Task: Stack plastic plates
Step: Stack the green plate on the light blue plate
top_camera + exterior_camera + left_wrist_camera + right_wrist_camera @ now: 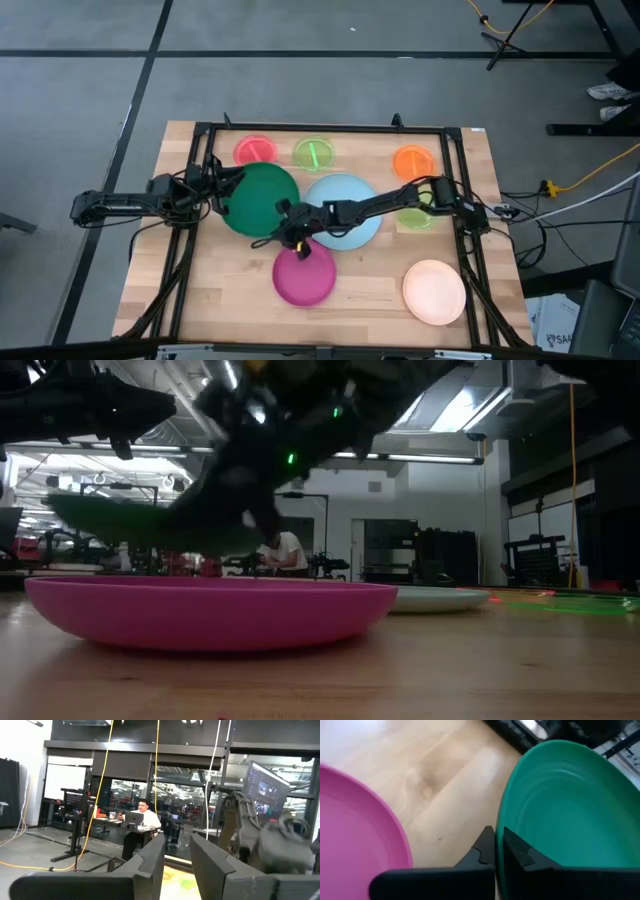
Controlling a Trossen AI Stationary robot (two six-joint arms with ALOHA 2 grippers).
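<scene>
The dark green plate is in my right gripper, which is shut on its rim. In the low view the green plate hangs tilted above table level, behind the magenta plate. The magenta plate lies flat just near of the gripper. The light blue plate lies under my right arm. My left gripper is open at the green plate's left rim, with nothing between its fingers. The peach plate sits by the near right corner. My right gripper pinches the green plate's rim on the side facing the magenta plate. One finger is on the plate's inner face, the other outside it. The fingers come from the table's right, slanting down. The plate is tilted and raised off the wood.
Small translucent plates line the far edge: pink-red, neon green and orange. A second neon green one lies under my right arm. Bare wood shows between the magenta and peach plates. A person sits at a desk beyond the table.
</scene>
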